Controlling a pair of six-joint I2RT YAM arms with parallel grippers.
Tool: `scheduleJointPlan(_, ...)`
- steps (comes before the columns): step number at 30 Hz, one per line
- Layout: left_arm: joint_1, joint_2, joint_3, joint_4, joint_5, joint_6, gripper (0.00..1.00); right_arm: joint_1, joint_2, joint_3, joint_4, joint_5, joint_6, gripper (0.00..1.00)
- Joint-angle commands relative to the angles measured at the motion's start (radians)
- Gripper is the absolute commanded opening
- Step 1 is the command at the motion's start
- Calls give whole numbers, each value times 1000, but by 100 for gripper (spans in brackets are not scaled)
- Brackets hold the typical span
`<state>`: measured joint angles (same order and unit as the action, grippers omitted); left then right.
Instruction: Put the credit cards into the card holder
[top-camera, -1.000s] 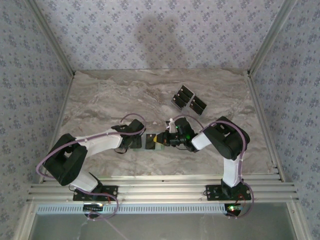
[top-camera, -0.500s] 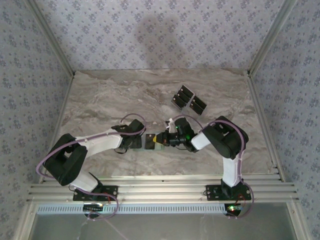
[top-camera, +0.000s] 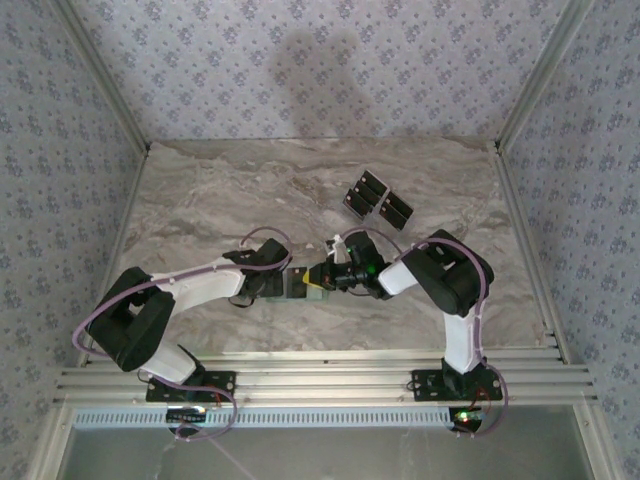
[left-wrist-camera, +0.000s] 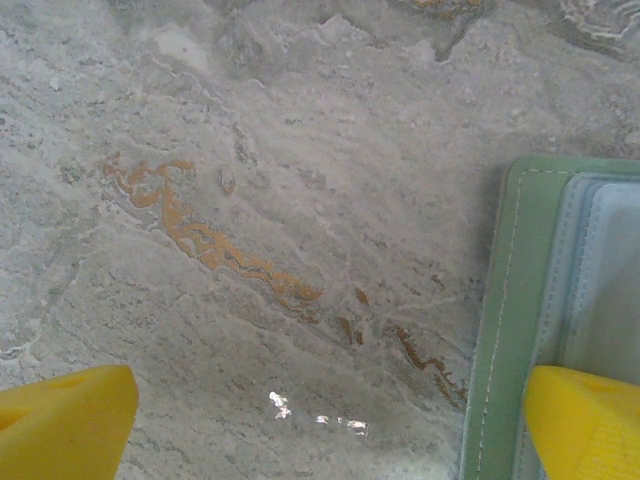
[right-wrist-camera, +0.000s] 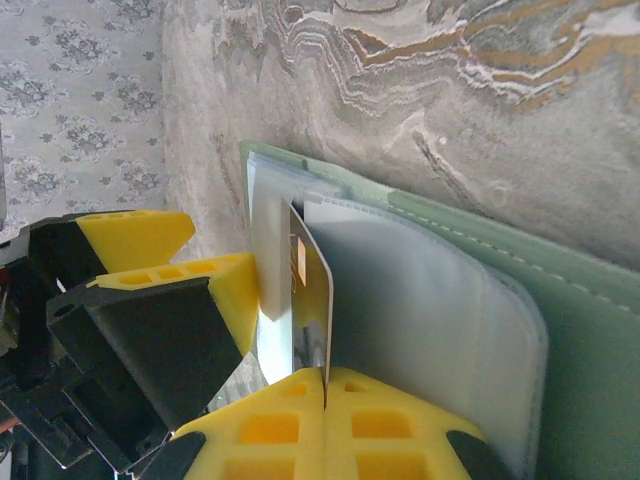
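Note:
The pale green card holder (top-camera: 297, 286) lies open on the marble between the two grippers, its grey-blue pockets (right-wrist-camera: 420, 300) facing up. My right gripper (top-camera: 322, 277) (right-wrist-camera: 325, 378) is shut on one credit card (right-wrist-camera: 312, 285), held on edge with its front end in the holder's clear pocket. My left gripper (top-camera: 278, 283) (left-wrist-camera: 320, 430) is open and low over the table. Its right fingertip (left-wrist-camera: 585, 420) rests on the holder's green edge (left-wrist-camera: 515, 300), and its left fingertip sits over bare marble. More black credit cards (top-camera: 365, 192) (top-camera: 393, 209) lie further back on the table.
The marble tabletop (top-camera: 220, 200) is bounded by aluminium rails at the sides (top-camera: 520, 240) and the near edge (top-camera: 320, 375). Patterned walls stand behind and to both sides. Both arms reach inward and meet at the table's middle front.
My right gripper has moved a little left with the card, towards the holder and the left gripper. The left arm has barely moved.

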<state>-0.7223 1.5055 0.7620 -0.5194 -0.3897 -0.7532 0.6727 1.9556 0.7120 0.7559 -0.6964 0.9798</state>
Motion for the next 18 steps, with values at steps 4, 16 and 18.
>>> scheduleJointPlan(4, -6, 22, -32, -47, -2, 4, 100, 26, 45, 41, -123, 6, -17, 0)
scheduleJointPlan(16, -6, 1, -31, -45, -4, 2, 100, -3, -82, 43, -333, 47, -112, 41)
scheduleJointPlan(18, -5, -6, -31, -45, -4, 2, 100, -11, -97, 41, -375, 53, -124, 41)
